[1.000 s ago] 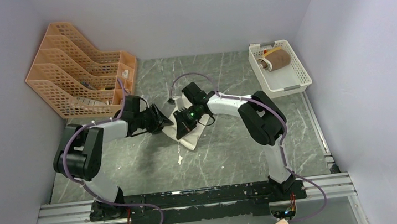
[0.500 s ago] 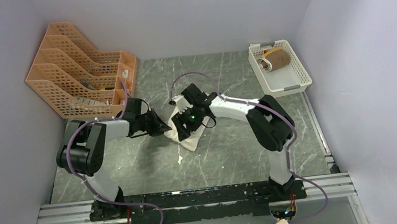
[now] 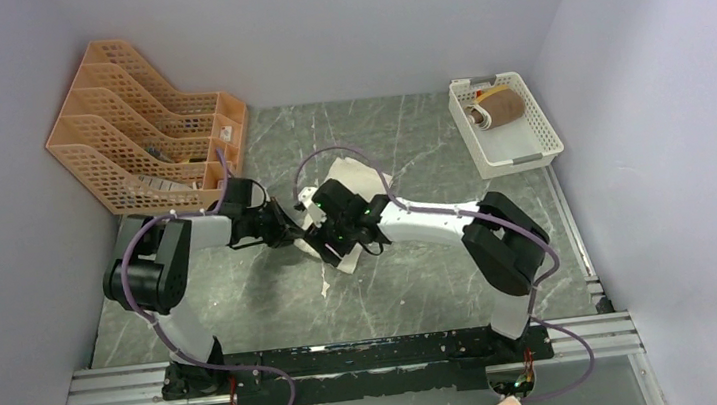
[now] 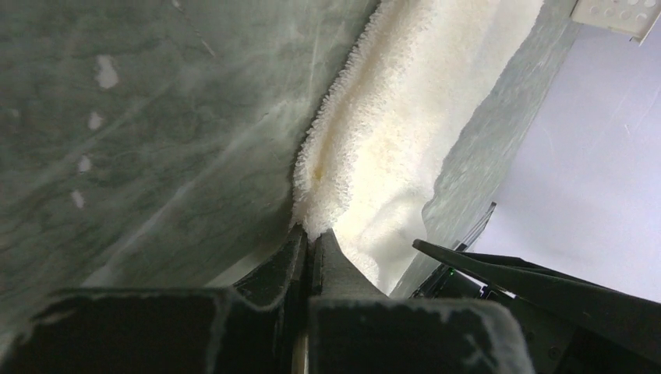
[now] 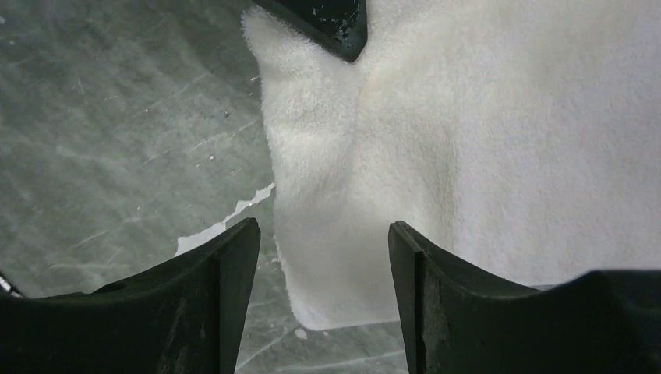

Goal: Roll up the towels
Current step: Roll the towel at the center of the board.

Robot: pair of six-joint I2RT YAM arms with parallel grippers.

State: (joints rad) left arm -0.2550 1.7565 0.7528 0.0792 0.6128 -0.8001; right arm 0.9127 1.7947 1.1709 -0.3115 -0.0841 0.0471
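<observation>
Top cam: swap's just happened! Left hand [image 3: 295, 236] was gaping a sec ago, now it's clamped shut on the left-side edge of the cream towel [image 3: 353, 177], mid-desk [image 3: 414, 287]. Right hand [image 3: 324, 240], pinched tight a sec ago, has let go and slid in beside the left one, fingers apart, nothing in them. More cloth shows at the far side than before. Brown towel [image 3: 505, 107] sits in the white basket [image 3: 540, 128] far right. It looks bundled up already, tho too small to be sure.

Left wrist cam: confirmed. Fingers [image 4: 292, 257] are together w/ the cream towel's corner nipped btwn them, cloth running away across the desk. No roll that I can see.

Right wrist cam: fingers [image 5: 226, 280] parted, hovering over the towel's edge, gripping nothing. Left hand's tip pokes in at the top.

My read: left now anchors, right's free to re-grab, prob. setting up the roll on this second towel.
</observation>
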